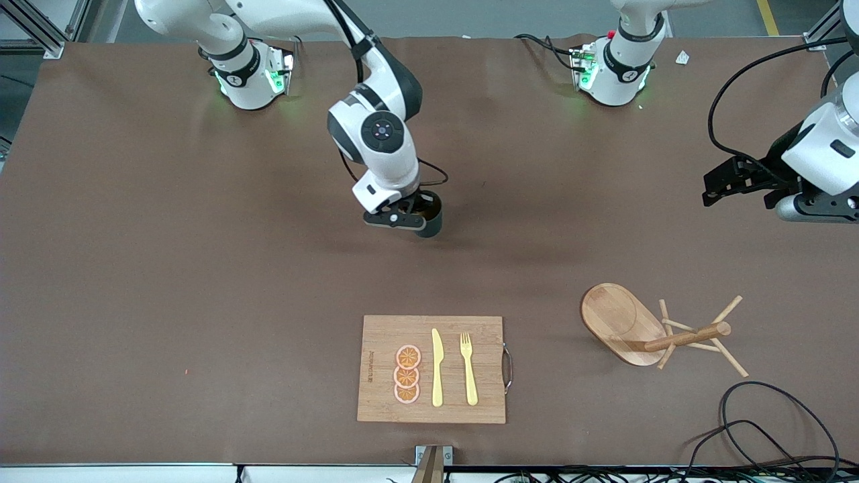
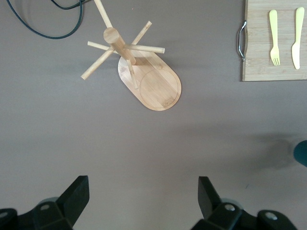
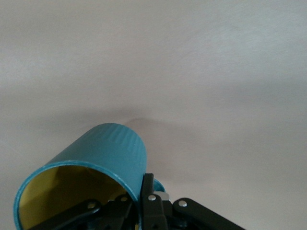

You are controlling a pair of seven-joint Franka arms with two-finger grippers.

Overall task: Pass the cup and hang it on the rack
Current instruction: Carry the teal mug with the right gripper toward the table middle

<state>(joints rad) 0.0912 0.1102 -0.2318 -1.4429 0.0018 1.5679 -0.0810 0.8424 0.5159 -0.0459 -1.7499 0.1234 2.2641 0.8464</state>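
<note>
The cup [image 1: 429, 218] is dark teal with a yellow inside. My right gripper [image 1: 411, 216] is shut on its wall, one finger inside and one outside beside the handle. It holds the cup low over the middle of the table. In the right wrist view the cup [image 3: 110, 148] is tilted in my right gripper [image 3: 136, 191]. The wooden rack [image 1: 644, 335] stands toward the left arm's end, nearer to the front camera. My left gripper [image 1: 713, 188] is open and empty over the table's left-arm end. In the left wrist view my left gripper [image 2: 143, 191] is above bare table, and the rack [image 2: 144, 72] and the cup's edge [image 2: 302, 153] show.
A bamboo cutting board [image 1: 376, 396] with orange slices [image 1: 407, 374], a yellow knife [image 1: 437, 367] and a fork [image 1: 468, 367] lies near the front edge. The board also shows in the left wrist view [image 2: 259, 62]. Black cables [image 1: 765, 429] lie near the front edge at the left arm's end.
</note>
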